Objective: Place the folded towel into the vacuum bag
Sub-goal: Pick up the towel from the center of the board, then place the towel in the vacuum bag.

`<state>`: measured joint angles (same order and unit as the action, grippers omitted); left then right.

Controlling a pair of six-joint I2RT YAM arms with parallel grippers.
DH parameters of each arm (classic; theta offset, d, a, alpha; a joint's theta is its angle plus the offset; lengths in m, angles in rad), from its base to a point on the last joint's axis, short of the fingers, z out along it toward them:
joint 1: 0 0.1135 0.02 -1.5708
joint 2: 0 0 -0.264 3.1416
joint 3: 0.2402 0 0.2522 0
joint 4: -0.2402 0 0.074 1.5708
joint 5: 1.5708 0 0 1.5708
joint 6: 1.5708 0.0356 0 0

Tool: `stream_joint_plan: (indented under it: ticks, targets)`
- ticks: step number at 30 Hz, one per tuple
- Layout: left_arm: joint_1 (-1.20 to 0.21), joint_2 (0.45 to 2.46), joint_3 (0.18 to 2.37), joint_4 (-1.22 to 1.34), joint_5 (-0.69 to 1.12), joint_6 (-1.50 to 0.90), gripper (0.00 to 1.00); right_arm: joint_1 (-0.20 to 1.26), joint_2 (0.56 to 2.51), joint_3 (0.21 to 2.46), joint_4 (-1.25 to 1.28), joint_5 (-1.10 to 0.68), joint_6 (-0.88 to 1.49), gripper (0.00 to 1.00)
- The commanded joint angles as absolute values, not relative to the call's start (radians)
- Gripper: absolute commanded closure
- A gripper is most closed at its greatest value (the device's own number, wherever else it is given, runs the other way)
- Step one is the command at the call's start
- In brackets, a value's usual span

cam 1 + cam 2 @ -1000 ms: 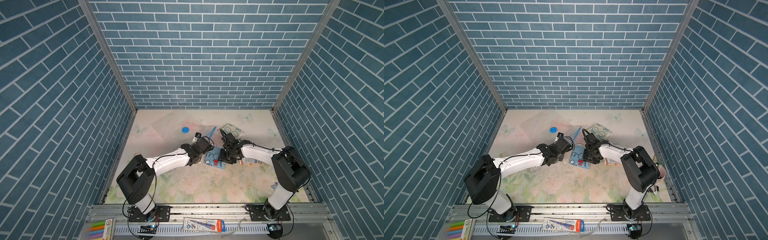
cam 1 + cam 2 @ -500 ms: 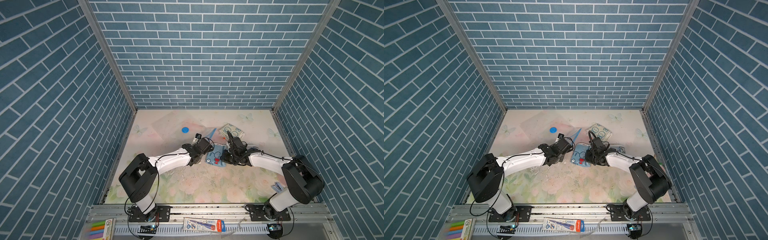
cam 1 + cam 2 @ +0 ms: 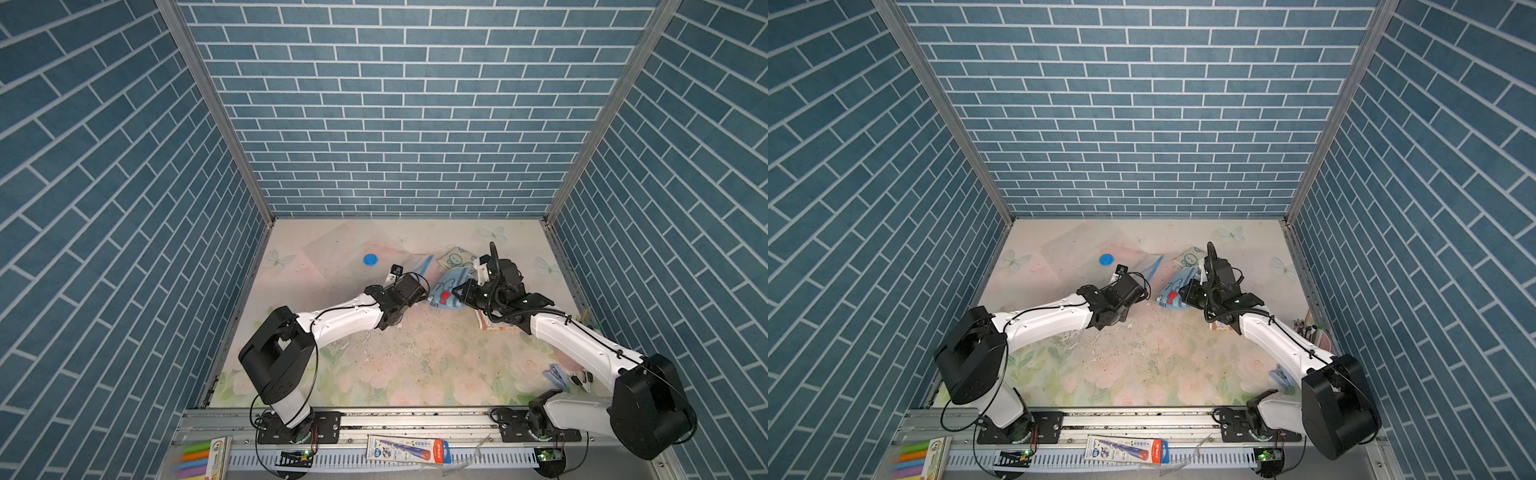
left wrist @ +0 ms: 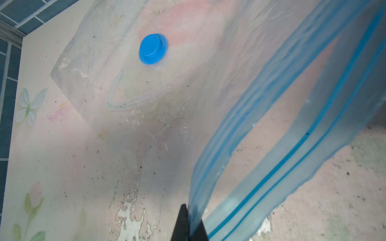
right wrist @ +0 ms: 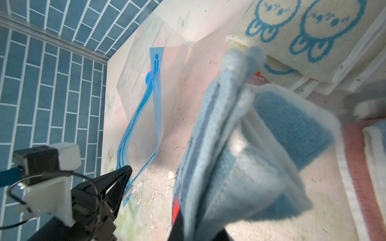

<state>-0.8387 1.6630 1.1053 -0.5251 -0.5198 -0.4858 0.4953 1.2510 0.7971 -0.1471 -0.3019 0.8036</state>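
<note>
The vacuum bag [image 3: 332, 266] lies flat at the back left of the table, clear, with a round blue valve cap [image 4: 153, 49]. My left gripper [image 4: 191, 225] is shut on its blue zip strip [image 4: 271, 167] and holds that edge up, so the mouth gapes. The folded towel [image 3: 446, 293] is light blue with a cartoon print and a red patch. It hangs just right of the bag's mouth, with my right gripper [image 5: 200, 227] shut on its near edge. In both top views the two grippers face each other, left gripper [image 3: 1144, 286] and right gripper [image 3: 1185, 295], a short gap apart.
A cream towel with blue bunny faces [image 3: 457, 258] lies behind the blue one. A pink striped cloth [image 3: 492, 324] lies under my right forearm. A small blue stapler [image 3: 555, 376] and pens sit by the right wall. Brick walls close in three sides.
My right gripper has shut on the blue towel and raised it off the table, while that arm swung out to the right. The left gripper keeps holding the bag's edge.
</note>
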Motion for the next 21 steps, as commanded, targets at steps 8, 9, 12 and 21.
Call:
stream_joint_plan:
  ticks: [8,9,12,21]
  targets:
    - [-0.802,1.657,1.109,-0.442,-0.407,-0.454,1.00,0.479,1.104,0.839,-0.241,-0.472,0.799,1.00]
    - [-0.799,1.654,1.106,-0.429,-0.391,-0.447,1.00,0.479,1.098,0.832,-0.222,-0.486,0.796,1.00]
    - [-0.792,1.642,1.104,-0.401,-0.359,-0.431,1.00,0.480,1.101,0.822,-0.180,-0.527,0.774,1.00]
    - [-0.778,1.611,1.082,-0.365,-0.319,-0.401,1.00,0.482,1.146,0.831,-0.132,-0.635,0.692,1.00]
